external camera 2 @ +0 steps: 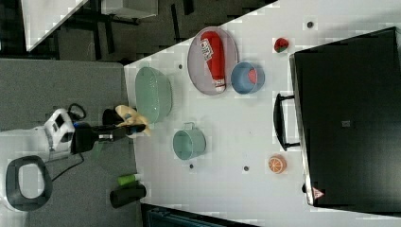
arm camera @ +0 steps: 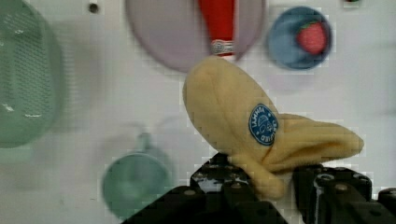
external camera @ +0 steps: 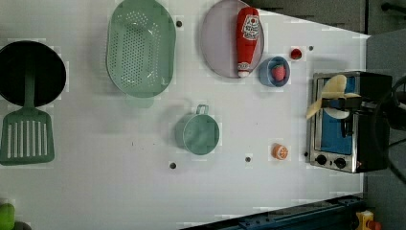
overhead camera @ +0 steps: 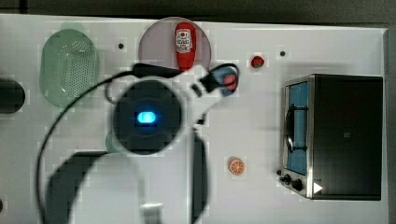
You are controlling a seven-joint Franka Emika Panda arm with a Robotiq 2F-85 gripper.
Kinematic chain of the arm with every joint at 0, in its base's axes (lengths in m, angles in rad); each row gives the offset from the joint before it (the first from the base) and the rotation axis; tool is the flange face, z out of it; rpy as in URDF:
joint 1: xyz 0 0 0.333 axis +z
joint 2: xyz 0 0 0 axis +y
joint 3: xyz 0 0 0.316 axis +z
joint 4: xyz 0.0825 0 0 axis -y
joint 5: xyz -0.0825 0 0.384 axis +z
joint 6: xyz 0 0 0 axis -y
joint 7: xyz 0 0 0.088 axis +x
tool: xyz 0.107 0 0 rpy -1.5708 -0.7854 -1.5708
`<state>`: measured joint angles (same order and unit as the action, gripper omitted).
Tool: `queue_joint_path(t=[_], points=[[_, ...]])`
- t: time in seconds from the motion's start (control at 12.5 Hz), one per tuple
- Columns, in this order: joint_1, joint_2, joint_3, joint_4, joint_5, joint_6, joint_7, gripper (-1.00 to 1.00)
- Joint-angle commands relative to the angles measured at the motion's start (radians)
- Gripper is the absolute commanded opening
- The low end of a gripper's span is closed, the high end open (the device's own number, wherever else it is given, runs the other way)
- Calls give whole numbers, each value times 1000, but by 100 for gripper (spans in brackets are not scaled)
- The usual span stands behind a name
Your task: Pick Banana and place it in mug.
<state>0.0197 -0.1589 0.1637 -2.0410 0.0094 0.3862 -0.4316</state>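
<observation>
Soft pale-yellow plush banana [arm camera: 243, 126] held aloft.
Black two-fingered gripper [arm camera: 268, 186] clamps its lower end, grasping it; banana hangs above the white table [external camera: 119, 187], clear of the round teal mug [external camera: 201, 134].

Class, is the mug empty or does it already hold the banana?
Empty. The mug shows a bare interior, and the banana is up in the claw.

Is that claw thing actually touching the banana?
Touching. In the wrist view the gripper has its black fingers pressed on either side of the banana, holding it up above the table.
</observation>
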Motion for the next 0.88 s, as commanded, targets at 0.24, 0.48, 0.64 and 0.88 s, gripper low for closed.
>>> queue_joint_path(t=[0.24, 0.48, 0.64, 0.88], points=[[55, 64, 195, -41, 15, -29, 415, -30], [55, 135, 240, -99, 24, 77, 505, -30], [55, 182, 247, -153, 24, 221, 505, -30], [55, 235, 247, -216, 24, 324, 505, -30]])
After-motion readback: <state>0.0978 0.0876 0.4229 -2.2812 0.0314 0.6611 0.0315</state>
